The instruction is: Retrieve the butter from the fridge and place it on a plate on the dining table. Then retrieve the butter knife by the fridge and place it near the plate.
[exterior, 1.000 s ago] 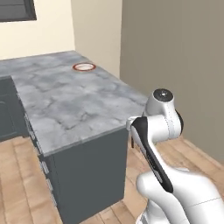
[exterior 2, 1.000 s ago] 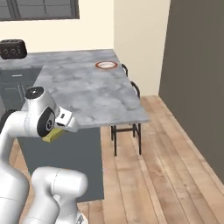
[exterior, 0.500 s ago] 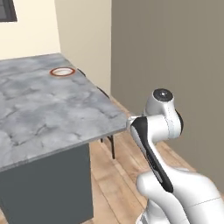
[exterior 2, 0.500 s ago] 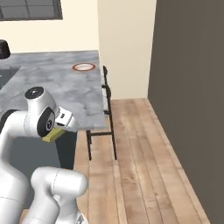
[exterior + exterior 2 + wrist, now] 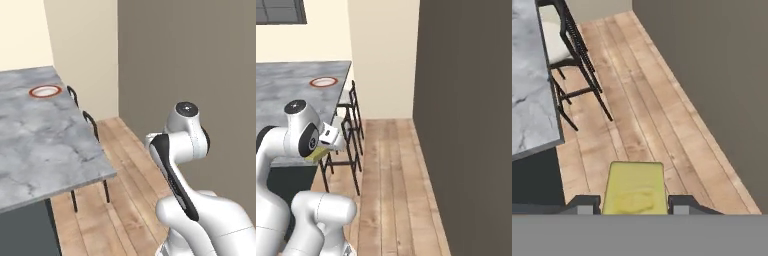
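Observation:
In the hand view the butter (image 5: 634, 189), a pale yellow stick, sits between the two dark fingertips of my gripper (image 5: 634, 206), which is shut on it above the wooden floor. From the right base the butter (image 5: 314, 155) shows as a yellow block under the folded wrist. The plate (image 5: 45, 91) with its red-orange rim lies far back on the marble dining table (image 5: 35, 145); it is also the plate (image 5: 324, 82) on the dining table (image 5: 286, 90) from the right. The fridge and the butter knife are out of view.
Dark-framed stools (image 5: 351, 127) stand along the table's right side, also stools (image 5: 92, 127) and a cushioned stool (image 5: 559, 45). A tall dark grey wall panel (image 5: 466, 115) rises on the right. Wooden floor (image 5: 652, 105) lies open between it and the table.
The base has turned, so the whole scene has slid left in both base views: the table and plate moved leftward and the dark wall came in. The arm keeps its folded pose with the butter.

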